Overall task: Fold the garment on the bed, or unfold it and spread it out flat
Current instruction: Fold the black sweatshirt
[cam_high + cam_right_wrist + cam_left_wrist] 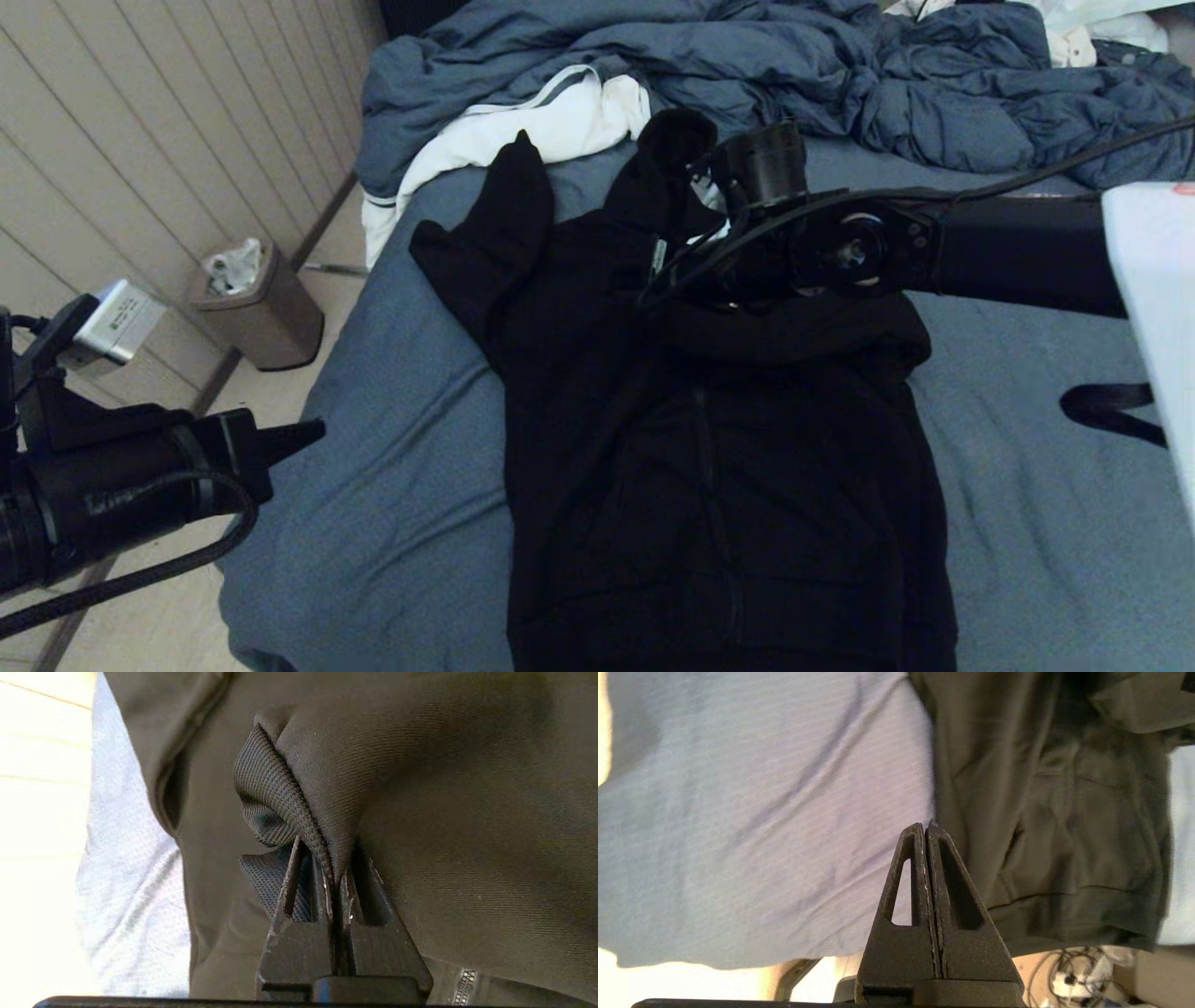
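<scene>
Beige panelled wall (pixel 140 140) along the left side. Pale floor (pixel 280 383) at its foot, carrying a small brown waste bin (pixel 261 313) with crumpled white liner. Rumpled blue-grey duvet (pixel 747 65) and striped white cloth (pixel 523 131) at the far end. Lighting dim.

**Me:** My head feed is dim and cool; the garment (pixel 709 467) reads as one black mass with almost no fold detail, and the bed (pixel 392 448) around it shows only soft, shallow shadows in its wrinkles.

**You:** And the wrist feeds?

**Me:** Much brighter. On the left wrist the floor past the bed edge is washed out to pale glare, and the sheet looks slightly smeared. On the right wrist the left side is blown out white, while the fabric weave right at the jaws is crisp and the cloth further off goes soft
</scene>
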